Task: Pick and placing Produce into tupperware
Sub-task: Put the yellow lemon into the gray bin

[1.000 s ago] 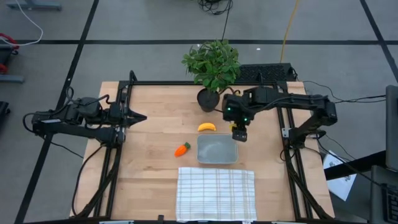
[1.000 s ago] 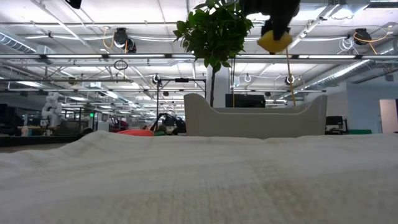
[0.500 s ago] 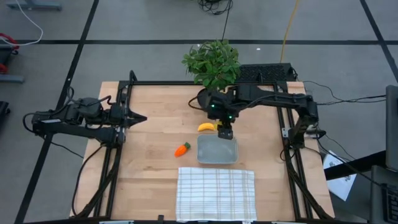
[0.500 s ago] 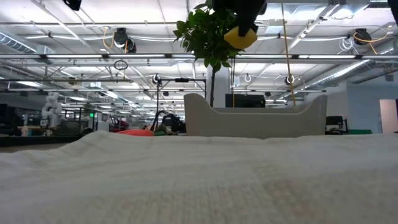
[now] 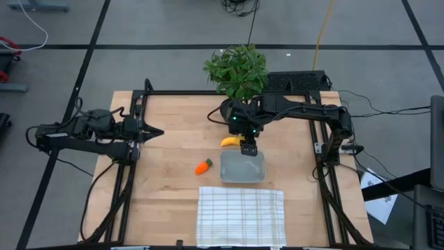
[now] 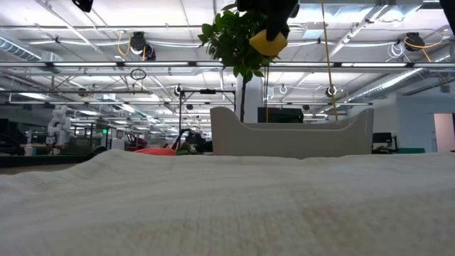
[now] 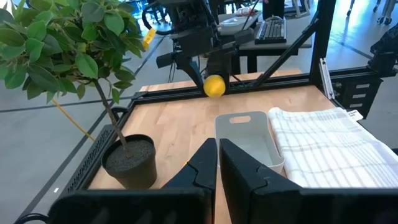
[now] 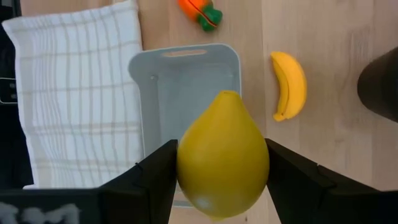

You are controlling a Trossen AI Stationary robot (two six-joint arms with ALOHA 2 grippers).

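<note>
My right gripper (image 5: 248, 147) hangs over the far edge of the tupperware (image 5: 242, 169), shut on the yellow lemon (image 8: 222, 163). The lemon also shows high above the table in the low view (image 6: 269, 43) and in the left wrist view (image 7: 214, 86). The banana (image 5: 230, 142) lies flat on the wood just beyond the tupperware's far left corner. To the tupperware's left, the carrot (image 5: 202, 167) lies on the table. My left gripper (image 5: 158, 131) waits shut at the table's left side, above the wood. My right gripper pinches the lemon by its two opposite sides (image 8: 185, 168) between the two fingers (image 8: 155, 180). The fingers come from above, pointing steeply down. The lemon is lifted clear, high above the tupperware's far part, with one pointed end toward the table's left side.
A white checked cloth (image 5: 241, 215) lies at the table's near edge, right before the tupperware. A potted plant (image 5: 237, 73) stands at the far edge, its black pot (image 5: 231, 111) just beyond the banana. Bare wood spreads on the table's left half.
My right gripper has carried the lemon toward the table's left edge, from beyond the tupperware's far right corner to above its far edge, mostly in the first half second. The lemon has stayed high and clear of everything.
</note>
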